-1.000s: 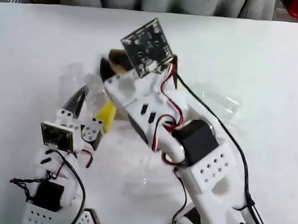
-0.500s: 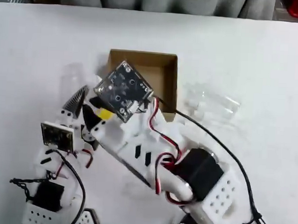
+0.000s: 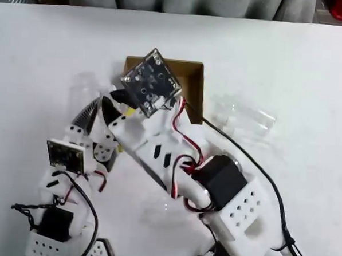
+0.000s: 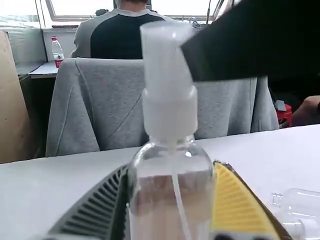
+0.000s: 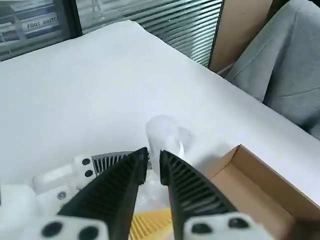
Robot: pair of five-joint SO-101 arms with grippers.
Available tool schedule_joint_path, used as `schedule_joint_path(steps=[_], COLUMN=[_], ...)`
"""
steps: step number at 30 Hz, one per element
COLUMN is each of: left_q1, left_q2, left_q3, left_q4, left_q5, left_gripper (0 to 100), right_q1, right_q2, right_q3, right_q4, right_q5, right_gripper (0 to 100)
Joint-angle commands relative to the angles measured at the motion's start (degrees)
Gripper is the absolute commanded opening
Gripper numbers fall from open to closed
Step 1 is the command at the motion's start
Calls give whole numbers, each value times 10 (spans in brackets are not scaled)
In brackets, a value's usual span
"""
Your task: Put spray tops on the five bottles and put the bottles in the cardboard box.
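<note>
Left gripper (image 4: 170,212): pinching the clear bottle (image 4: 170,180) upright by its body.
Spray top (image 4: 167,80): seated on the bottle's neck.
Right gripper (image 5: 152,155): fingers a narrow gap apart, tips at the spray top.
Cardboard box (image 3: 192,77): open on the table (image 3: 289,59), just beside the held bottle.

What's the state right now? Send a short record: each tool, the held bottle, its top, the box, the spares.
left tool: shut on the bottle, which stands upright
spray top: sits on that bottle's neck
right tool: slightly open, tips at the spray top
box: open, just beyond both tools; the part in view holds no bottle
spare bottles: clear, lying on the table beside the box
</note>
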Motion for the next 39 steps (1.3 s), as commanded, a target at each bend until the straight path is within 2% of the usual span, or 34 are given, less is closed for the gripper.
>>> schedule_joint_path(steps=[1, 12, 18, 22, 26, 30, 39], left_q1=[2, 2, 2, 1, 1, 1, 5], left_q2=[-11, -11, -11, -7, -7, -7, 34], left_q3=[-7, -7, -6, -26, -61, -65, -100], left_q4=[0, 1, 14, 18, 63, 65, 69], left_q5=[-6, -6, -2, -1, 5, 34, 36], left_gripper=[20, 20, 20, 20, 20, 20, 20], right_q1=[8, 13, 73, 96, 103, 100, 100], right_q2=[-27, -30, -80, -106, -126, -155, -205], right_q3=[-5, -3, 10, 76, 165, 233, 362], right_q4=[-11, 13, 91, 98, 80, 34, -72], right_q5=[-5, -5, 0, 0, 1, 1, 0], right_gripper=[15, 15, 15, 15, 15, 15, 15])
